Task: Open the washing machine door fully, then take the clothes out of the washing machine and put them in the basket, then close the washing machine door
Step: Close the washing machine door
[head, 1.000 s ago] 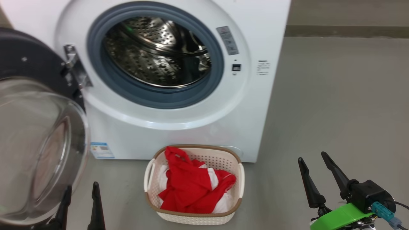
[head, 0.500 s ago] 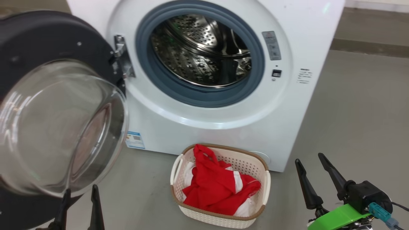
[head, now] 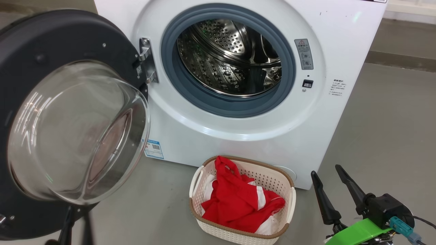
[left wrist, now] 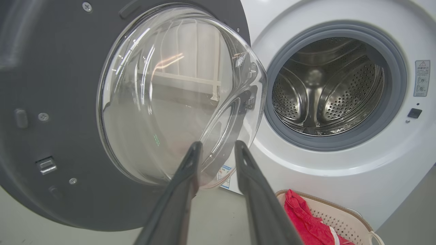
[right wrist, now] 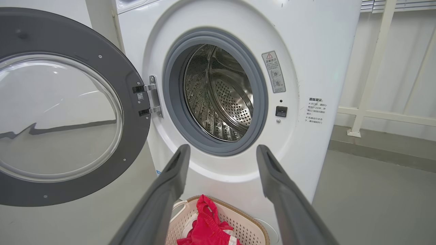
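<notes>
Left hand (left wrist: 217, 149) parted and empty, fingertips near the glass bowl of the swung-open washing machine door (head: 68, 37), right hand (head: 325, 170) spread wide above the floor (head: 374, 136), red clothes (head: 238, 204) heaped in the basket (head: 231, 234) just before the washing machine (head: 238, 143)

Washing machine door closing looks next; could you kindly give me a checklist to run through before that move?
1. Perforated steel drum free of clothes: ok, as far as it shows.
2. Bright red clothes with white trim inside the cream perforated plastic basket: ok.
3. Grey rubber ring free of trapped fabric: ok.
4. Left gripper open and empty by the round black-rimmed glass door: ok; contact with the glass, cannot tell.
5. Right gripper open, empty, well aside from the door: ok.
6. Door would clear the basket when swung: cannot tell.
</notes>
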Controlling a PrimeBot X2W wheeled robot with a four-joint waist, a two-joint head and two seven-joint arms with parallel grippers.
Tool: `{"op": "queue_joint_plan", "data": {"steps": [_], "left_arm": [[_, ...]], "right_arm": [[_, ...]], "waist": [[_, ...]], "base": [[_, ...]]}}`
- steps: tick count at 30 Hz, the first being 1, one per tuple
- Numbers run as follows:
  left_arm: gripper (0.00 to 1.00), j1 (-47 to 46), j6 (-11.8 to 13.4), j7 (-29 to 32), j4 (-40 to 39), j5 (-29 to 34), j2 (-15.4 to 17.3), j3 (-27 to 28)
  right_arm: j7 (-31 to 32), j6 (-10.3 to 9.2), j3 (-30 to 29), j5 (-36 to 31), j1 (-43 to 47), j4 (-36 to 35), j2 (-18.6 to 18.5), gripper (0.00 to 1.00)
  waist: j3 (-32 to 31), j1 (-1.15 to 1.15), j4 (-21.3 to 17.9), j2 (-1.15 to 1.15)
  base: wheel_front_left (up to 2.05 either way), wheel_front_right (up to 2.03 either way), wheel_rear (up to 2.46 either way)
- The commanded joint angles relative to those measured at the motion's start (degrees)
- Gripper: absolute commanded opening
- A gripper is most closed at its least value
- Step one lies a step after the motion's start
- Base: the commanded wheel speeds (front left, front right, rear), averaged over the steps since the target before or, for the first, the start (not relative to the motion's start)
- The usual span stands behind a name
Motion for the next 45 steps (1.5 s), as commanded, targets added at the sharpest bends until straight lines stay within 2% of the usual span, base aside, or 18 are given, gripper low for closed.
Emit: {"op": "queue_joint_plan", "data": {"steps": [1,6,13,17,20,21,27,32,36,37,45], "left_arm": [[0.00,-1.26,0.87,-0.13,-1.50,-0.11,1.51,2.61],[0.00,-4.59,1.57,-1.44,-4.96,-0.34,3.98,5.47],[0.00,-13.69,2.21,-2.14,-10.67,0.31,10.93,10.77],[0.00,-20.11,3.44,-2.03,-9.80,-0.47,15.51,14.96],[0.00,-25.53,3.42,-0.27,-5.07,-5.55,17.35,19.00],[0.00,-28.60,3.48,1.34,-0.54,-8.03,19.23,21.27],[0.00,-35.49,5.33,8.53,15.45,-11.68,24.55,24.72],[0.00,-41.14,5.83,17.04,26.99,-15.84,27.21,26.20],[0.00,-45.03,4.39,27.10,34.09,-20.88,28.32,27.23],[0.00,-45.03,4.39,27.10,34.09,-20.88,28.32,27.23],[0.00,-47.99,0.60,42.66,39.26,-30.43,29.30,30.81]], "right_arm": [[-0.37,0.28,1.45,0.71,-0.55,-1.18,-0.67,1.00],[-0.37,0.28,1.43,0.71,-0.34,-1.16,-0.81,1.00],[-0.37,0.28,1.82,0.66,-0.40,-1.05,-1.08,1.00],[-0.37,0.28,1.80,0.71,-0.72,-1.01,-1.46,1.00],[-0.37,0.28,1.82,0.65,-0.72,-0.93,-1.66,1.00],[-0.37,0.28,1.69,0.70,-0.76,-0.94,-1.79,1.00],[-0.37,0.28,1.82,0.58,-0.92,-0.78,-2.12,1.00],[-0.37,0.28,2.02,0.64,-1.04,-0.63,-2.29,1.00],[-0.37,0.28,2.22,0.64,-1.22,-0.51,-2.40,1.00],[-0.37,0.28,2.22,0.64,-1.22,-0.51,-2.40,1.00],[-0.37,0.28,2.09,0.77,-0.90,-0.40,-2.69,1.00]], "waist": [[-0.05,0.00,-0.11,0.00],[-0.18,0.00,-0.34,0.00],[-0.05,0.00,-1.11,0.00],[0.36,0.00,-1.75,0.00],[0.61,0.00,-2.24,0.00],[0.80,0.00,-2.46,0.00],[1.29,0.00,-3.02,0.00],[1.37,0.00,-3.38,0.00],[1.58,0.00,-3.56,0.00],[1.58,0.00,-3.56,0.00],[2.18,0.00,-3.76,0.00]], "base": [[0.00,0.00,0.00],[0.00,0.00,0.00],[0.00,0.00,0.00],[0.00,0.00,0.00],[0.00,0.00,0.00],[0.00,0.00,0.00],[0.00,0.00,0.00],[0.00,0.00,0.00],[0.00,0.00,0.00],[0.00,0.00,0.00],[0.00,0.00,0.00]]}}
